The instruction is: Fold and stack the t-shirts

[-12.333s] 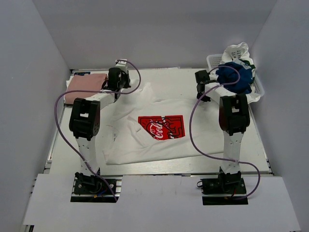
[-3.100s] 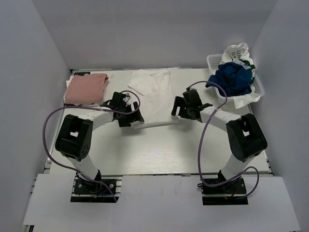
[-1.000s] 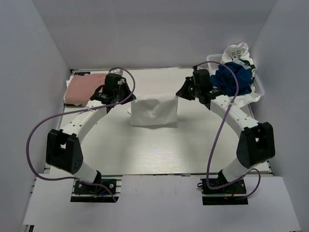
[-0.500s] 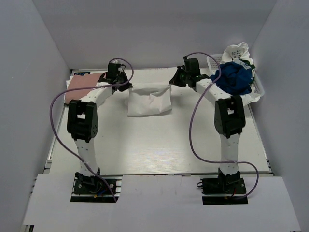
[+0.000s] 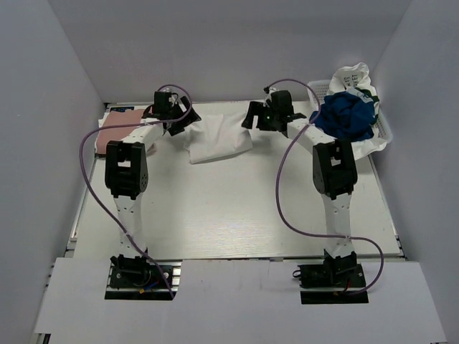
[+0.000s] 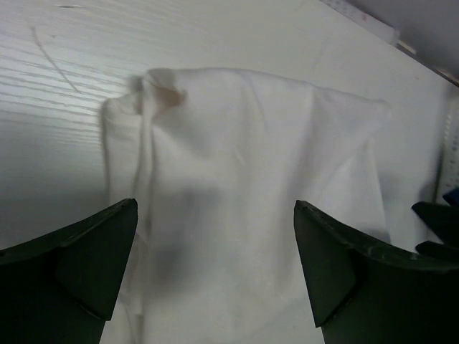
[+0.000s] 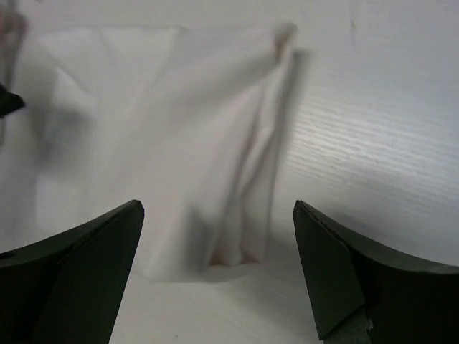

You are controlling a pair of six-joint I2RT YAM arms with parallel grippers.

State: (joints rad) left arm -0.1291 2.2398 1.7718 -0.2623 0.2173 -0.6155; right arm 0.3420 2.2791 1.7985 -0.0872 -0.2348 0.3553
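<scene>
A folded white t-shirt (image 5: 219,140) lies rumpled on the table at the back centre, filling the left wrist view (image 6: 251,158) and the right wrist view (image 7: 172,122). My left gripper (image 5: 183,119) (image 6: 215,208) hovers open at its far left corner, with nothing between the jaws. At the shirt's far right corner my right gripper (image 5: 251,118) (image 7: 217,206) is open too, and it holds nothing. A folded salmon-pink t-shirt (image 5: 115,133) lies at the back left, partly behind the left arm. A blue t-shirt (image 5: 348,115) and a white-and-green one (image 5: 355,76) are heaped in the basket.
The white plastic basket (image 5: 385,131) stands at the back right against the wall. Grey walls close in the table on three sides. Purple cables loop off both arms. The table's near half (image 5: 229,215) lies bare in front of the arm bases.
Both grippers, shut on the white t-shirt's far corners half a second ago, have opened and let it go. The shirt has dropped onto the table slightly further back.
</scene>
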